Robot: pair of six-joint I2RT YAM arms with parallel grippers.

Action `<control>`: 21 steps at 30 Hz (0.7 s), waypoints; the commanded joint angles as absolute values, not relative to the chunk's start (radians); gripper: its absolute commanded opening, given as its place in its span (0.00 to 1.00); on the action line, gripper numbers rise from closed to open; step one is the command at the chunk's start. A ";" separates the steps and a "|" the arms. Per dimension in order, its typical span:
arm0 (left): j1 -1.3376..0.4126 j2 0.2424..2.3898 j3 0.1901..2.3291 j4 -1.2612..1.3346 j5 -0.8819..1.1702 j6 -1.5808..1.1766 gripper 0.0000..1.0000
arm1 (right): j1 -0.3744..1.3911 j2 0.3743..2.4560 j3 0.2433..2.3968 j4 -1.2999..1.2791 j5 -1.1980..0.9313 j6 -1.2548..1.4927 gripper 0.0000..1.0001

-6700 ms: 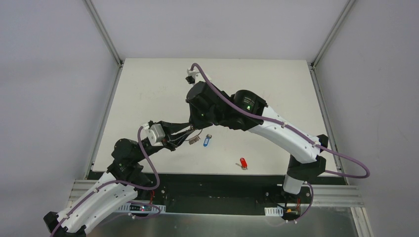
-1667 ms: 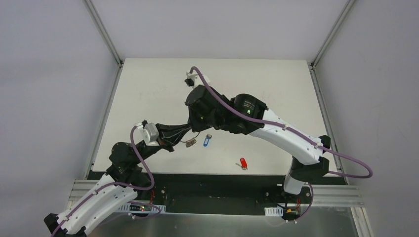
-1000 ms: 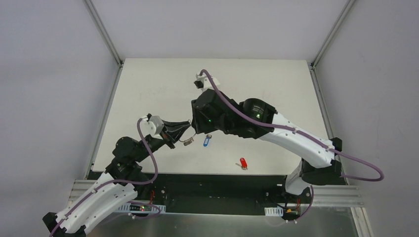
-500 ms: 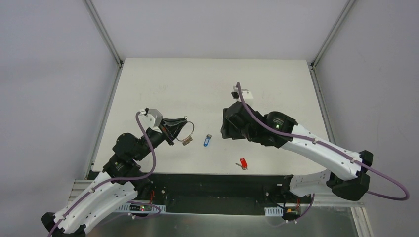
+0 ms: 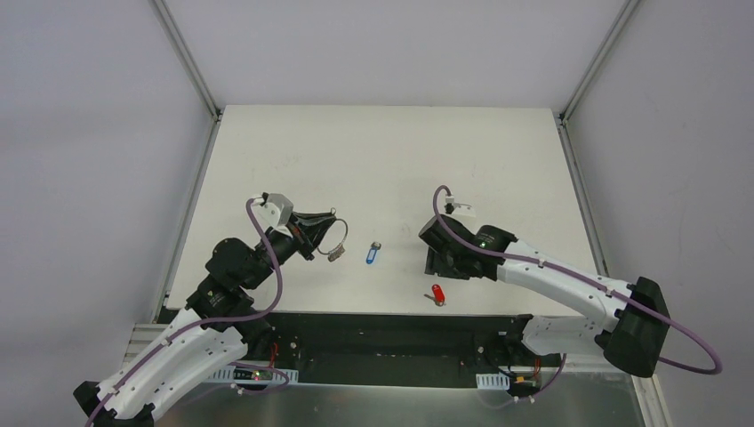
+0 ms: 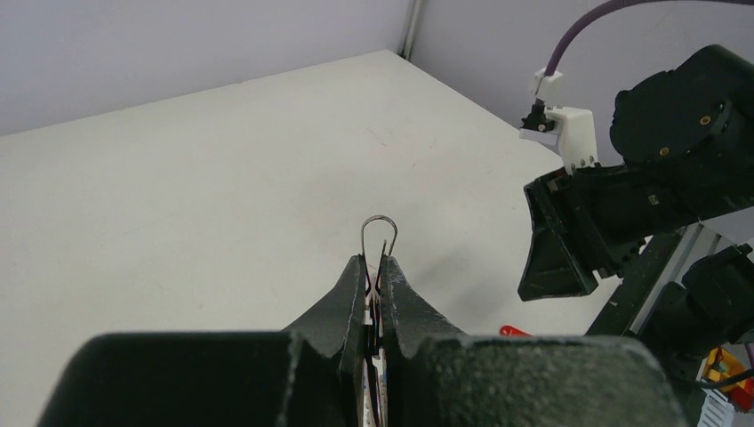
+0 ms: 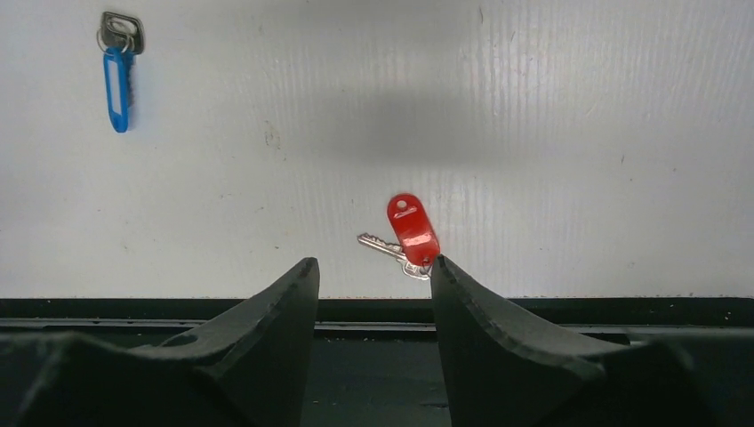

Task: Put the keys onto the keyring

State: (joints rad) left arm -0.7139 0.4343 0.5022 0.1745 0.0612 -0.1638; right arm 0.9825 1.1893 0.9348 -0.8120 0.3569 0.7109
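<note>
My left gripper is shut on the keyring, a thin silver ring held above the table, its small silver keys hanging below. In the left wrist view the ring's loop sticks out past the closed fingertips. The blue-headed key lies flat on the table right of the ring. The red-headed key lies near the table's front edge. My right gripper hovers just above it, open and holding nothing. In the right wrist view the red key sits just beyond the right fingertip, and the blue key is far left.
The white table ends in a dark front edge just in front of the red key. Metal frame posts stand at the back corners. In the left wrist view the right arm's black wrist fills the right side.
The right arm pulled away from the keyring, swinging right and toward the front edge to hover over the red key, and its jaws spread wider. The left gripper kept holding the ring, barely moving.
</note>
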 commanded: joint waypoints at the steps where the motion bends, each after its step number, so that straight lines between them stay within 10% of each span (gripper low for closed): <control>1: -0.715 0.435 0.534 0.214 0.033 -0.179 0.00 | 0.975 1.187 0.890 -0.772 0.331 0.782 0.52; 21: -0.716 0.445 0.525 0.218 0.035 -0.178 0.00 | 1.068 1.227 0.774 -0.825 0.286 0.740 0.40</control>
State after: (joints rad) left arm -0.7139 0.4515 0.5022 0.1749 0.0429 -0.1692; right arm 1.0431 1.1881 0.7551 -0.7788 0.2752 0.7620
